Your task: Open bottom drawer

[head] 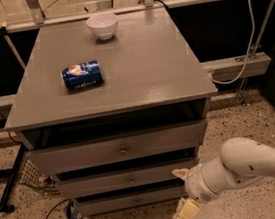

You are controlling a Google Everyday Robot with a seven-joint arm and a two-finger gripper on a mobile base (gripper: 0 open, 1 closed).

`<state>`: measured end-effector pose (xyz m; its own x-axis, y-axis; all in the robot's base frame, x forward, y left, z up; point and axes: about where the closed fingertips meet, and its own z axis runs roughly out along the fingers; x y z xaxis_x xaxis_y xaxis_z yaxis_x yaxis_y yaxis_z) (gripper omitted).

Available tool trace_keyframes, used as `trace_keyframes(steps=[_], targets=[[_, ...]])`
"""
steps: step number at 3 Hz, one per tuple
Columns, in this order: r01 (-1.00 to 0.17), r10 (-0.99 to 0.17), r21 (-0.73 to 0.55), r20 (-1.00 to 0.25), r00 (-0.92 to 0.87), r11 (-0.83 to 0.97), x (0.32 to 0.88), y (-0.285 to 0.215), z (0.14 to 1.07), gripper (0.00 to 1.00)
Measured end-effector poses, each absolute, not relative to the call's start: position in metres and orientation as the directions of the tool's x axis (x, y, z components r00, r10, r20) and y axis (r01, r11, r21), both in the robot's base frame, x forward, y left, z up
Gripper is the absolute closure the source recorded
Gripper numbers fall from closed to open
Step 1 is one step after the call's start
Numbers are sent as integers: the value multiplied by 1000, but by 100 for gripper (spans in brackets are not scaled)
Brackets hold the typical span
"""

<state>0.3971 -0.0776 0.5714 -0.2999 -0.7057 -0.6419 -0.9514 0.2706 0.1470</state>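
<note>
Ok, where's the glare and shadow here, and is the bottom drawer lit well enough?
Camera view: soft glare on the cabinet top near its front right edge; dark shadow in the gaps above each drawer; the bottom drawer is dim, its knob barely showing; the gripper, by that drawer's right end, is well lit.

A single camera sits high in front of the cabinet (pixel 147 65) and looks forward and steeply down from fairly near. The cabinet's top fills the middle and its front faces the lens. The gripper (pixel 180 195) shows at 6 o'clock, near the lower edge.
</note>
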Motion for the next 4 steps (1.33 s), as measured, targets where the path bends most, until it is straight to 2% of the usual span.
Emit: trace_keyframes(steps=[1, 2, 4], targets=[[-945, -649, 220, -688, -325, 240, 397, -56, 528, 0], [-945, -649, 220, -688, -325, 241, 397, -56, 528, 0], [-915, -631, 272, -663, -403, 298, 395, -59, 467, 0]])
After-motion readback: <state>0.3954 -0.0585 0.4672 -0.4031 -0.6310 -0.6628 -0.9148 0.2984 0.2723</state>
